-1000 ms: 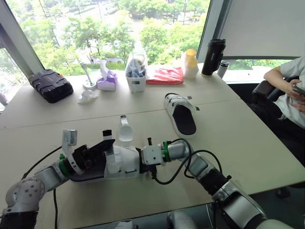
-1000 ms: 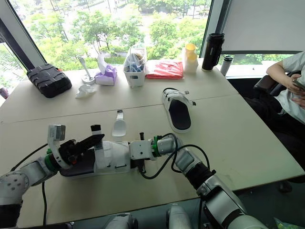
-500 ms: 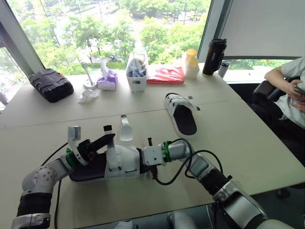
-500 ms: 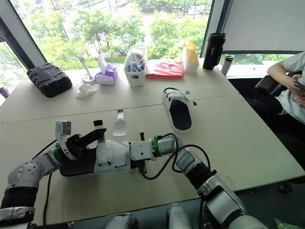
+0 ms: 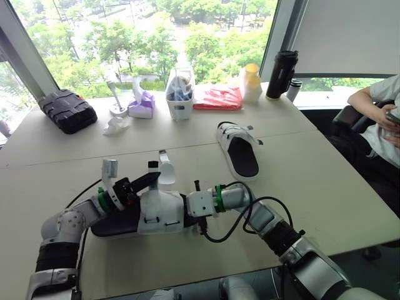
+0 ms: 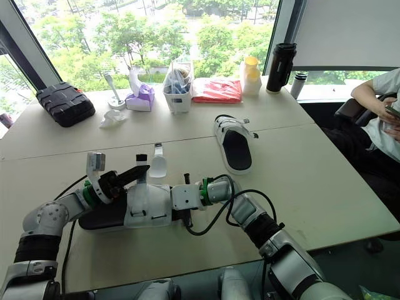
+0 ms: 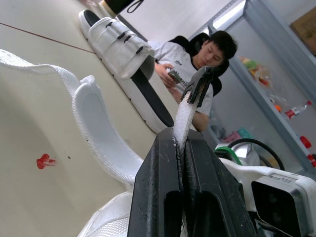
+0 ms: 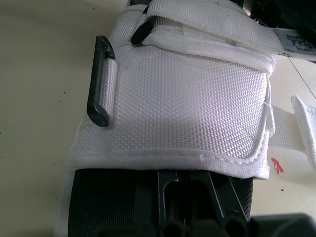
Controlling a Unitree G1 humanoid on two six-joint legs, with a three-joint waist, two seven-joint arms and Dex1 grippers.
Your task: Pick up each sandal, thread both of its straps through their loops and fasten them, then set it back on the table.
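Note:
The near sandal (image 5: 153, 215), white upper on a black sole, lies at the table's front. My left gripper (image 5: 149, 181) is shut on one of its straps (image 7: 183, 116), holding the black-tipped end (image 5: 153, 165) up above the upper. The other strap (image 5: 164, 170) lies loose on the table behind the sandal. My right gripper (image 5: 186, 206) is shut on the sandal's right end, its fingers (image 8: 195, 195) under the white upper by the black loop (image 8: 101, 81). A second sandal (image 5: 238, 150), its strap ends sticking out, rests on the table farther back right.
Along the window stand a black case (image 5: 67, 111), a tissue pack (image 5: 140, 105), a white basket (image 5: 179, 100), a red bag (image 5: 215, 98), a yellow-capped bottle (image 5: 250, 83) and a black tumbler (image 5: 279, 75). A person (image 5: 378, 119) sits at the right edge.
My left gripper has carried the strap end to the right and slightly down, over the sandal's upper. The right gripper and the sandal have stayed in place.

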